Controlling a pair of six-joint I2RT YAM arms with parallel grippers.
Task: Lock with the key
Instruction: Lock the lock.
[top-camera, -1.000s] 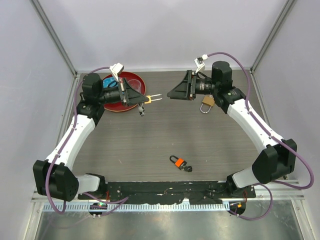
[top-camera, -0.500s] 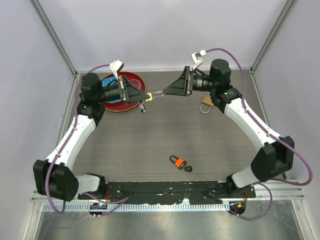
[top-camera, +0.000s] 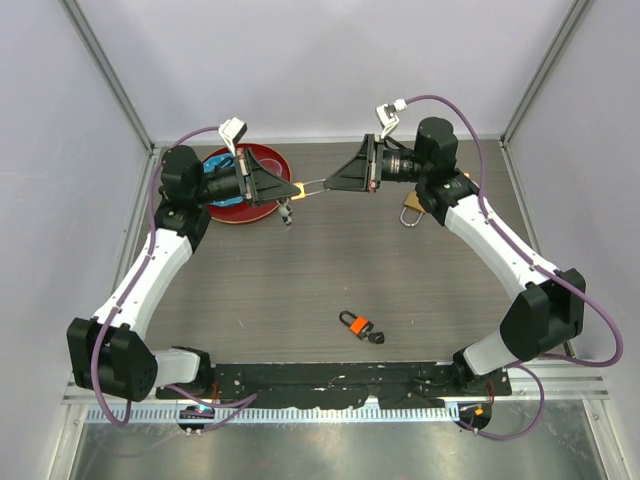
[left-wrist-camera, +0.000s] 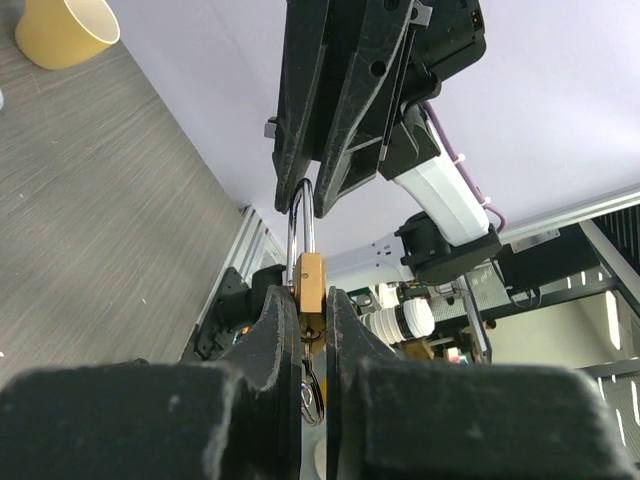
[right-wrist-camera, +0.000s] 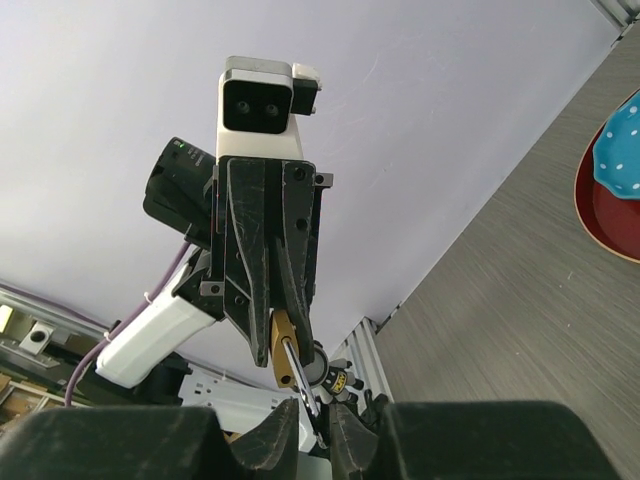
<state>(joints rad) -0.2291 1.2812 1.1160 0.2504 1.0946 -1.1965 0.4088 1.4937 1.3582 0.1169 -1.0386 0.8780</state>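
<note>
My left gripper (top-camera: 292, 191) is shut on the body of a brass padlock (top-camera: 299, 190) and holds it in the air above the table, with the shackle (top-camera: 314, 186) pointing right. A key on a ring (top-camera: 288, 214) hangs below the lock. My right gripper (top-camera: 326, 184) meets it from the right, its fingers closed on the shackle. In the left wrist view the brass body (left-wrist-camera: 310, 284) sits between my fingers and the shackle (left-wrist-camera: 298, 225) runs up into the right gripper. In the right wrist view the shackle (right-wrist-camera: 306, 385) lies between my fingers.
A second brass padlock (top-camera: 413, 207) lies on the table under the right arm. A small orange and black padlock with a key (top-camera: 360, 324) lies in the near middle. A red plate (top-camera: 230, 210) holding a blue object sits at the back left. A yellow cup (left-wrist-camera: 62, 28) stands nearby.
My right gripper has moved slightly left and closed on the held padlock's shackle. The left gripper has stayed in place.
</note>
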